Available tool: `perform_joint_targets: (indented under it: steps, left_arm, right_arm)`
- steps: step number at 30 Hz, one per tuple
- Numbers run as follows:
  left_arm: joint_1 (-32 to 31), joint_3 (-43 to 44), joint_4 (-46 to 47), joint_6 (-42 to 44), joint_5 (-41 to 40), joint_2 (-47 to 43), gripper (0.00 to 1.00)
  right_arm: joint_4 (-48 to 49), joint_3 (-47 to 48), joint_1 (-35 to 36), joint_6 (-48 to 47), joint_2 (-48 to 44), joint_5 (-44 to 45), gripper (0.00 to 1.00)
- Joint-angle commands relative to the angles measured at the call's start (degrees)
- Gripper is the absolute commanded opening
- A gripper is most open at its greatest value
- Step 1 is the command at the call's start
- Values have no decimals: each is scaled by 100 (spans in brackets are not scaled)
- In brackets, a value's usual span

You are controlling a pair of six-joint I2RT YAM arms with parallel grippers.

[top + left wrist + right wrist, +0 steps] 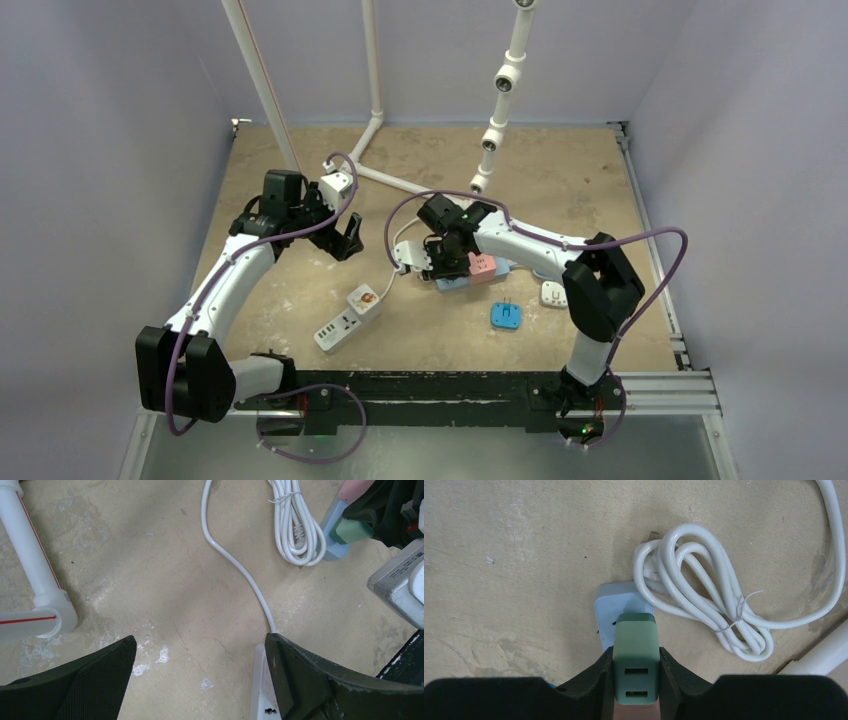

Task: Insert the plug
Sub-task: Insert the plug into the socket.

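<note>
My right gripper is shut on a green USB charger plug, one finger on each side. The plug stands on the end of a light-blue power strip; I cannot tell how deep its pins sit. In the top view the right gripper is over that strip, beside a pink plug. My left gripper is open and empty, above the floor left of them. In its wrist view the jaws stand wide apart, with a white power strip by the right finger.
A coiled white cable lies behind the blue strip. The white strip lies at front left. A blue adapter and a white adapter lie to the right. White PVC pipes stand at the back. Walls enclose the board.
</note>
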Motion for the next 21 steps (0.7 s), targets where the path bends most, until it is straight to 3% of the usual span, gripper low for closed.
perform_joint_targets:
  steps: [1, 10, 21]
  left_arm:
    - [31, 127, 67, 111, 3, -139, 99]
    - [25, 185, 49, 138, 3, -144, 99]
    - [31, 282, 18, 157, -22, -135, 99]
  right_arm:
    - [-115, -236, 17, 54, 117, -88, 0]
    - [-71, -457, 16, 120, 273, -369, 0]
    - [38, -791, 21, 256, 211, -36, 0]
